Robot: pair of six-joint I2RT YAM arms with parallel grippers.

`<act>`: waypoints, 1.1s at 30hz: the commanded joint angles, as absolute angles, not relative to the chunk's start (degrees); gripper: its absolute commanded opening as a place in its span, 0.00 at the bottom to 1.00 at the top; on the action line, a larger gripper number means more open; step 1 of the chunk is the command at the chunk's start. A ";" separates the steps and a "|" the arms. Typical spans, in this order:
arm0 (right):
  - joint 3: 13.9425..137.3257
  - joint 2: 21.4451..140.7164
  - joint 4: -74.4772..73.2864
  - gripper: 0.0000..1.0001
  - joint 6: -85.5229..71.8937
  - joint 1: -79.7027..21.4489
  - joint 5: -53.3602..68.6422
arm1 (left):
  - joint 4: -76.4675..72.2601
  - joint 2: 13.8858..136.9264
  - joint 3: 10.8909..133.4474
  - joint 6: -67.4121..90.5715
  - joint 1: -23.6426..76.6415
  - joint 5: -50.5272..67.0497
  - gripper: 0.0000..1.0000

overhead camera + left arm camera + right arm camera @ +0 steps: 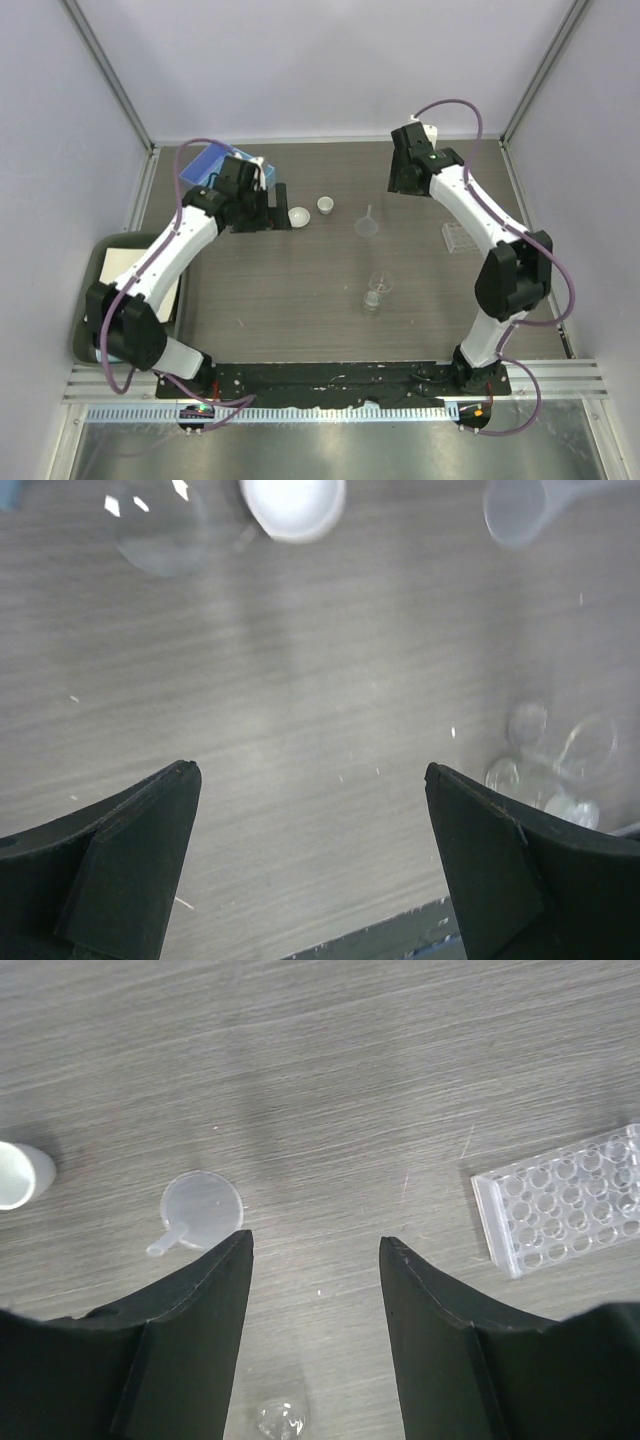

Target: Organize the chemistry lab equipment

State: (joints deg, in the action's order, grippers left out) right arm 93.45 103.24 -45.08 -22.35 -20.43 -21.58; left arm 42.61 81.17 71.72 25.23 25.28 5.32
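Right gripper [315, 1245] is hovering, jaws apart and empty; clear cone-shaped funnel [203, 1210] is lying at ten o'clock, probably needing centring before closing.

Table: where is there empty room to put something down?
Bare table left of the beaker, and between the beaker and the tube rack. Crowded farther back: a shallow white dish, a small white dish and the funnel sit close together.
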 commanded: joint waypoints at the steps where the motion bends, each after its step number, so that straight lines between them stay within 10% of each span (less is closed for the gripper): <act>1: 90.63 91.77 -42.63 0.59 -23.37 -23.81 -24.51 | 45.26 86.91 81.01 25.84 17.87 4.13 1.00; 19: 76.65 80.25 -34.90 0.60 -26.81 -32.26 -17.84 | 55.46 124.61 125.40 17.93 5.28 -3.96 1.00; 33: 76.11 82.00 -32.70 0.60 -26.54 -32.25 -14.85 | 53.26 132.62 129.46 15.91 1.41 -2.81 1.00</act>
State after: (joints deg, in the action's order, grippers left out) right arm 75.59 82.21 -35.51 -25.93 -31.92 -15.66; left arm 53.89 131.31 127.33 17.45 0.86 -2.85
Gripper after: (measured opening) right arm 0.599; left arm 0.996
